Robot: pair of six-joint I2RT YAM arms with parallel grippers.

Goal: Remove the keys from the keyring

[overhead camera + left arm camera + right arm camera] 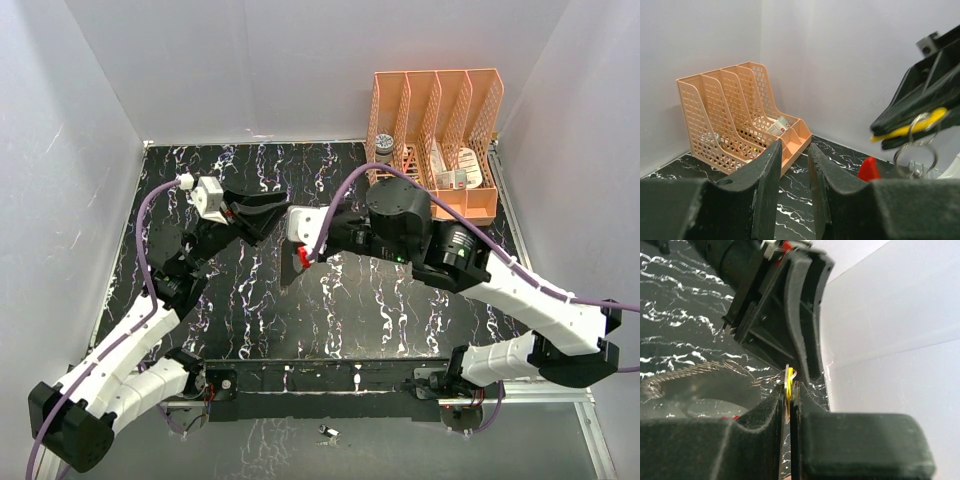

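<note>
My right gripper is shut on the yellow-orange key and holds it in the air above the black table. Thin metal rings of the keyring hang from that key toward the left. In the left wrist view the yellow-orange key sits edge-on in the right fingers, the keyring dangles under it and the red key hangs lower. The red key also shows from above under the right gripper. My left gripper is open and empty, just left of the keys, with a narrow gap between its fingers.
An orange mesh file organiser with small items in it stands at the back right corner and shows in the left wrist view. White walls enclose the black marbled table. Purple cables run along both arms.
</note>
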